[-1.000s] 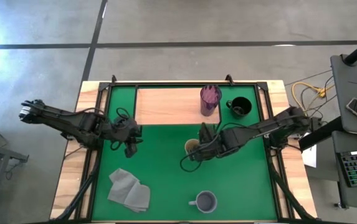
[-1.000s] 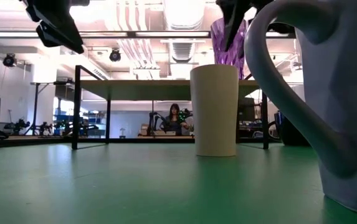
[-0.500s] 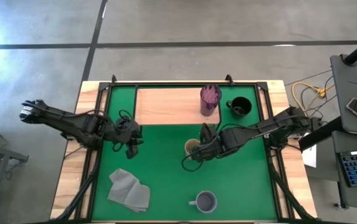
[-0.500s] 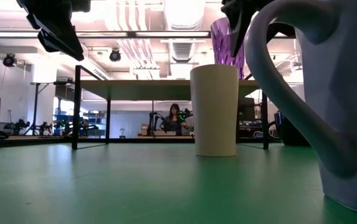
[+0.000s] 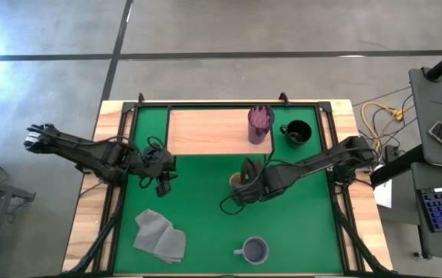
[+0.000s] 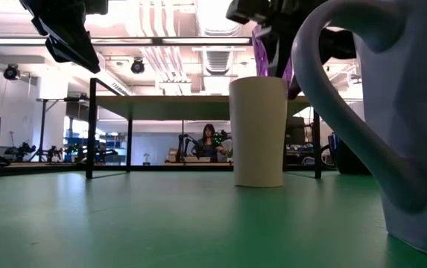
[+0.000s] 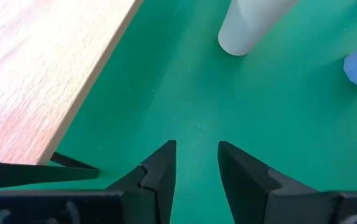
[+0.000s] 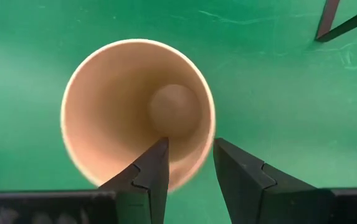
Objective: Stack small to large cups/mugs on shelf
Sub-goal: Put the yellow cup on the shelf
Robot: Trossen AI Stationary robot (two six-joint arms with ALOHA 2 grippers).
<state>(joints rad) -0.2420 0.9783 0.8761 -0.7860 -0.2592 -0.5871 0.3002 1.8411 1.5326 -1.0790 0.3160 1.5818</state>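
Note:
The tan cup stands upright on the green mat, just in front of the shelf. My right gripper is open right above it. One finger is inside the cup's mouth and one outside, with the near rim between them, and I see no touch. The purple tumbler stands on the shelf's right end. The black mug stands on the mat to the right of the shelf. The lavender mug stands near the front edge. My left gripper is open and empty above the mat by the shelf's near left corner.
A grey folded cloth lies on the mat at the front left. The shelf's thin black legs stand on the mat. The lavender mug fills the right of the low view. A person shows far off in the room behind.
My right gripper has gone down a little, and its fingers now straddle the tan cup's rim. The cup has stayed where it was.

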